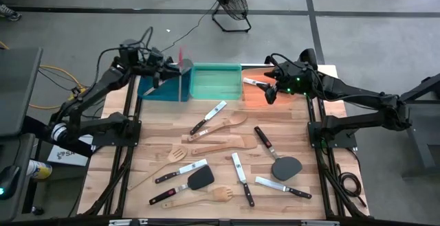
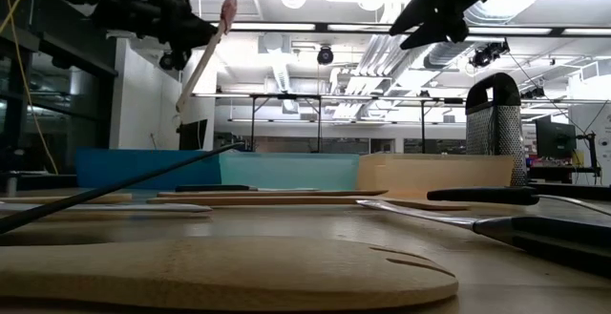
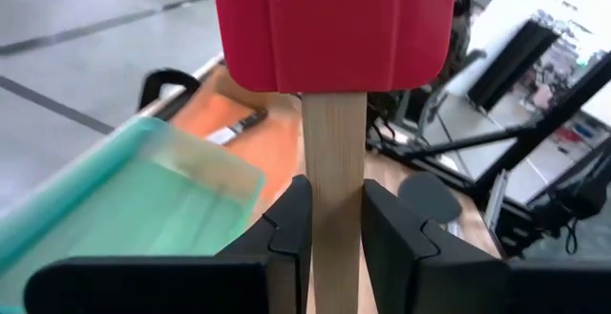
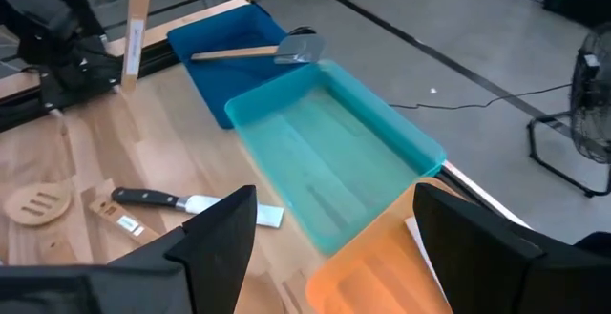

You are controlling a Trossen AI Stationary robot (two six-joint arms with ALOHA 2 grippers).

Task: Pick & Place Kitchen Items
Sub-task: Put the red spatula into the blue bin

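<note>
One red-headed spatula (image 1: 181,55) sits clamped in the left tool (image 1: 167,66) above the blue bin (image 1: 163,88) at the surface's far edge; next, lower and release; right tool (image 1: 270,92) gapes empty

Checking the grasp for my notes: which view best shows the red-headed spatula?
The left wrist view: the red-headed spatula fills it, its handle clamped in the left pincer. The high view gives a red sliver over the blue bin; the low view a tilted silhouette; the right wrist view only its handle.
</note>
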